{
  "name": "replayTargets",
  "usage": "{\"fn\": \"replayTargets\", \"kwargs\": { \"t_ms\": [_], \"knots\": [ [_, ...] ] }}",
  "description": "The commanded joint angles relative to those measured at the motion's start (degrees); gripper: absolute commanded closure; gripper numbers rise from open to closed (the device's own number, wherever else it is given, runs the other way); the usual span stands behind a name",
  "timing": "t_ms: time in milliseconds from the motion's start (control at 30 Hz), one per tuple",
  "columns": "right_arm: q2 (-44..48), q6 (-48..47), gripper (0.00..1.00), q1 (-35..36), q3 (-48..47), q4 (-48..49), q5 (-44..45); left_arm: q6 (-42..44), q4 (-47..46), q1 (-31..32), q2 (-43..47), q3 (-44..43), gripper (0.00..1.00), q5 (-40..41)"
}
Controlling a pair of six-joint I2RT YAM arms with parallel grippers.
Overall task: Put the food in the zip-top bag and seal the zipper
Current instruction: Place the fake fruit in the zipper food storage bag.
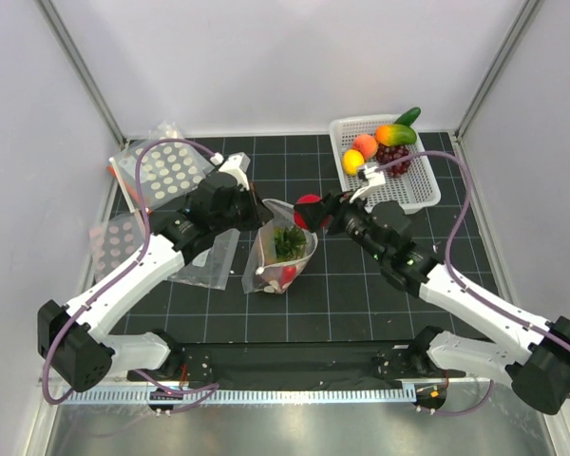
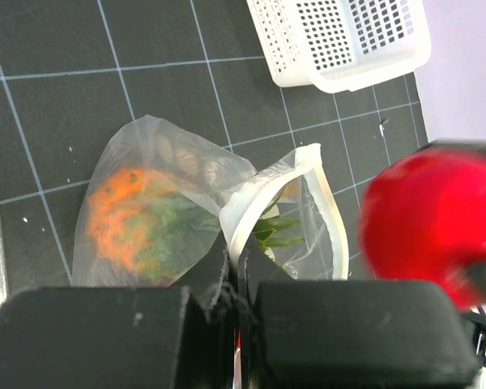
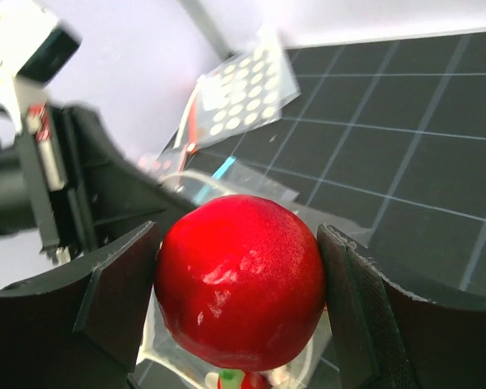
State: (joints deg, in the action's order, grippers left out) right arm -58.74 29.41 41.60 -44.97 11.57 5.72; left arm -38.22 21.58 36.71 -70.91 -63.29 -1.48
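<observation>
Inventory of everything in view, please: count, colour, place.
bag: one, clear, centre, mouth open
pineapple: one, orange with green crown, inside the bag
small red piece: one, red, inside the bag
red fruit: one, red, beside the bag's mouth
basket: one, white, far right
peach, lemon, mango, grapes: one each, orange, yellow, orange-green, dark purple, in basket
green vegetable: one, dark green, basket's far rim
dotted bags: two, clear with white dots, far left
plain bag: one, clear, left of centre
left end effector: one, black, shut on the bag's rim
right end effector: one, black, shut on the red fruit
</observation>
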Motion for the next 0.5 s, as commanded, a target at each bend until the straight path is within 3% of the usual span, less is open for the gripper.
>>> {"fn": "replayTargets", "kwargs": {
  "t_ms": [0,267,400,433,467],
  "knots": [
    [-3.6,-4.8,0.82,2.2,0.1,5.8,-7.8,1.5,-0.8,0.1,-0.5,-2.7,0.99,0.6],
    [-13.9,-7.4,0.81,7.5,-1.6,8.7,-8.2,1.8,-0.4,0.1,-0.4,-2.8,0.99,0.9],
    [-16.2,-7.4,0.67,8.9,-1.4,9.9,-7.6,1.6,-0.3,0.1,-0.7,-2.8,0.99,0.9],
    [-16.8,-7.8,0.59,9.2,-1.5,10.0,-7.6,1.5,-0.3,0.1,-1.0,-2.8,0.99,0.9],
    [-17.1,-8.0,0.45,9.4,-1.7,9.6,-7.4,1.4,-0.3,0.1,-1.0,-2.8,0.99,0.9]
  ]
}}
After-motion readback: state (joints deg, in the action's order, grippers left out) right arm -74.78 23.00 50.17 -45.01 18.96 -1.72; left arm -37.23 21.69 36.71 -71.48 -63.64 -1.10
